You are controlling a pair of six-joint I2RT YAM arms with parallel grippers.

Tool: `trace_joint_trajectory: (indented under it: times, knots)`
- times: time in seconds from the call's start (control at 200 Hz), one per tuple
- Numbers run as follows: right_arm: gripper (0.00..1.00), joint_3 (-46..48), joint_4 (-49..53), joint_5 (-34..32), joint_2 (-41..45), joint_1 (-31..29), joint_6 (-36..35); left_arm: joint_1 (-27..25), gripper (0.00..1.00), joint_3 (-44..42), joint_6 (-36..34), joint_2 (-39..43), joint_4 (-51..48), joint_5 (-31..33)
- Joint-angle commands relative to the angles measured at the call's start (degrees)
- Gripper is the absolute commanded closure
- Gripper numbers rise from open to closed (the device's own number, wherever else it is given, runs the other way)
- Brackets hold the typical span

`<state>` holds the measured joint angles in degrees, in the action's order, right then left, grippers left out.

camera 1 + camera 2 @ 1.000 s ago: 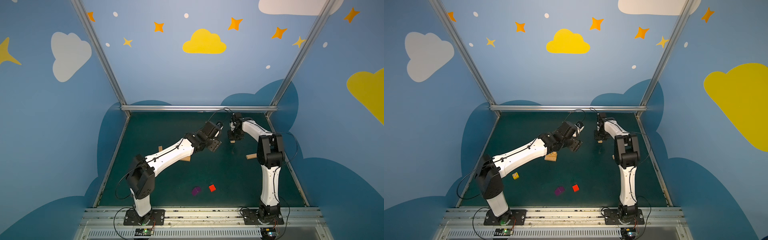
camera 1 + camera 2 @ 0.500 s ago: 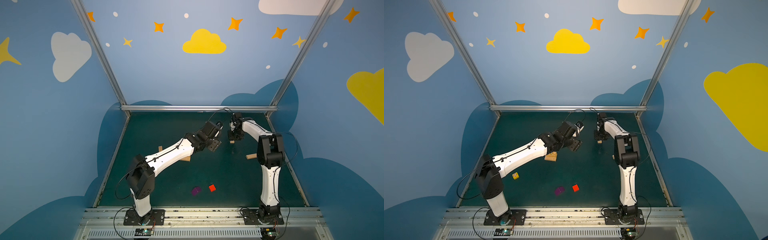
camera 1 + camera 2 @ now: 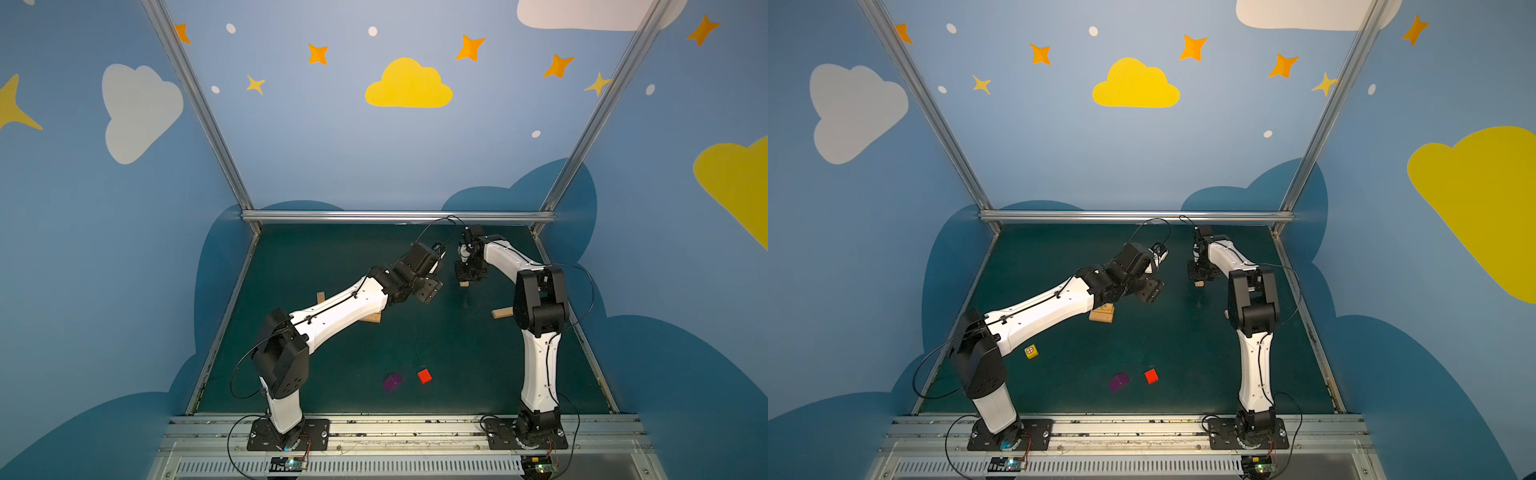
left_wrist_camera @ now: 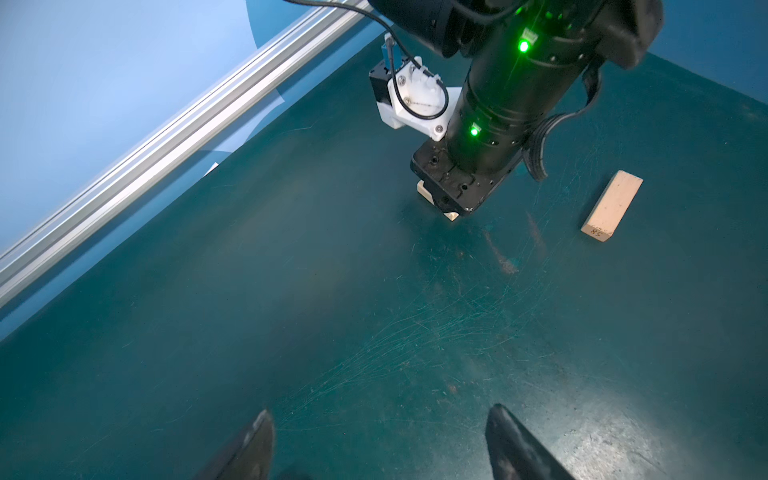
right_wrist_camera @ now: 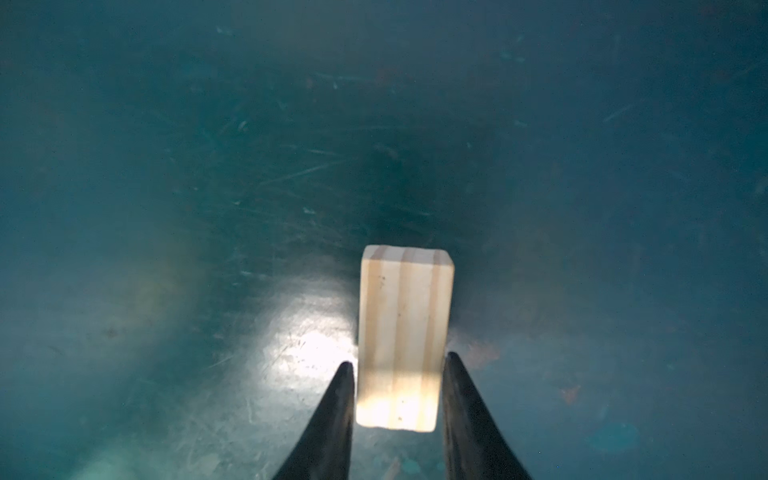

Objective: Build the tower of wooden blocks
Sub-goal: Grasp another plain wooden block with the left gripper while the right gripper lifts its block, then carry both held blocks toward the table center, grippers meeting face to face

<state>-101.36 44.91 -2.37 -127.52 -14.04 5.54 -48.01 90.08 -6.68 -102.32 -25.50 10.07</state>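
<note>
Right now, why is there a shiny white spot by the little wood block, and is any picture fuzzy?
Right wrist view: light bouncing off the green mat makes a white glare patch beside the wood block, whose near end is washed out; the far mat is dim and soft. Left wrist view: the metal rail looks sharp. Both top views: evenly lit.

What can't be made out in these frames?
- printed plank: both top views, the left arm covers part of it; print too small to read.
- pale plank: right wrist view, cannot tell if the right gripper clamps it; top views show only its end below the gripper.
- side plank: both top views, the right arm hides part of it.
</note>
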Motion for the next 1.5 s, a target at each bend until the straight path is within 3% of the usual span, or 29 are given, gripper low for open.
trace_joint_trajectory:
  times: [0.0,0.34,0.481,0.556,0.746,0.921,1.016,1.161,1.462,1.497]
  knots:
    - [0.71,-1.6,1.6,0.6,-1.2,-0.1,-0.3,0.0,0.2,-0.6,-0.3,2.1,0.6,1.1]
    - [0.79,-1.0,1.7,1.5,1.1,-0.2,-0.3,0.1,0.18,-1.1,-0.9,2.5,1.0,1.9]
    - [0.8,1.2,1.8,4.0,6.2,-0.5,0.6,-0.3,0.09,-3.8,-4.5,4.9,3.9,2.8]
    - [0.8,4.0,1.6,6.8,10.5,-1.0,1.5,-0.4,0.0,-7.1,-7.2,7.7,7.5,0.2]
    - [0.8,15.5,-2.9,18.1,24.6,-2.2,4.9,-0.2,0.0,-16.5,-9.7,16.0,16.5,-7.6]
    - [0.8,27.3,-10.4,31.9,37.3,-4.4,8.9,-0.2,0.0,-22.6,-13.1,22.1,17.4,-13.8]
    - [0.8,32.8,-14.4,36.0,43.3,-7.1,9.8,-0.4,0.0,-25.8,-17.3,25.3,16.2,-20.1]
    - [0.8,37.3,-17.1,41.2,49.4,-11.2,9.0,-0.7,0.0,-31.0,-19.9,29.5,17.7,-24.8]
    - [0.8,40.8,-16.5,39.8,56.2,-16.8,5.7,-2.4,0.02,-31.7,-22.8,32.0,14.4,-22.6]
    - [0.8,40.6,-16.2,39.6,56.2,-17.3,5.5,-2.6,0.03,-31.9,-22.8,32.1,15.1,-20.0]
